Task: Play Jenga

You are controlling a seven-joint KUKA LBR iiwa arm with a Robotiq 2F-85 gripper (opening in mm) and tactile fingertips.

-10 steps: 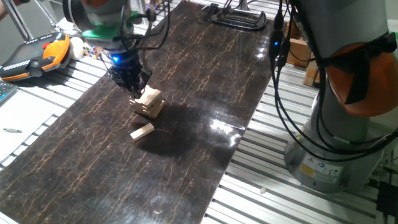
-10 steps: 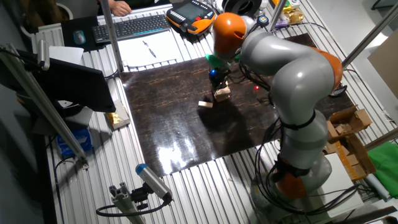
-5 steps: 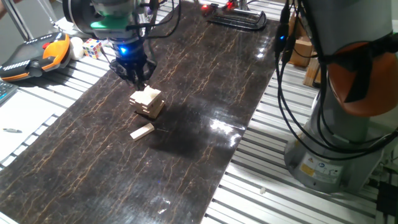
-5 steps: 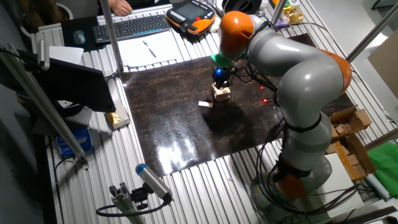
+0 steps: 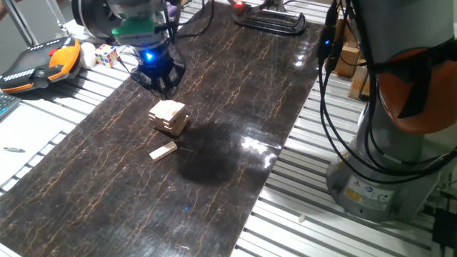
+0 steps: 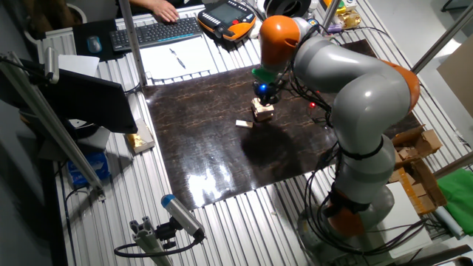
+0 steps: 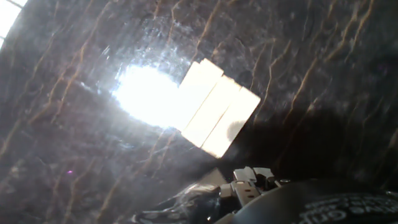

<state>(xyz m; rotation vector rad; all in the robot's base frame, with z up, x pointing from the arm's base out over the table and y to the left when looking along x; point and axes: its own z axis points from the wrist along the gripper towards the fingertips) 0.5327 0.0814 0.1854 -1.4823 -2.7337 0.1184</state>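
Hovering above the Jenga stack [image 5: 169, 118], the claw [image 5: 161, 87] hangs clear of the top layer and holds nothing; its fingers are together. The stack stands on the dark counter [image 5: 235, 93], near its middle. A loose block [image 5: 163, 150] lies flat just beside the stack. From the hand view, the top layer shows three blocks side by side [image 7: 214, 107].

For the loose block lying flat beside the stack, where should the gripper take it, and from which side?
Probably from straight above: the loose block lies flat on the mat, apart from the Jenga stack. Close the fingers across its two long sides, near mid-length. The gripper now hangs above the stack.
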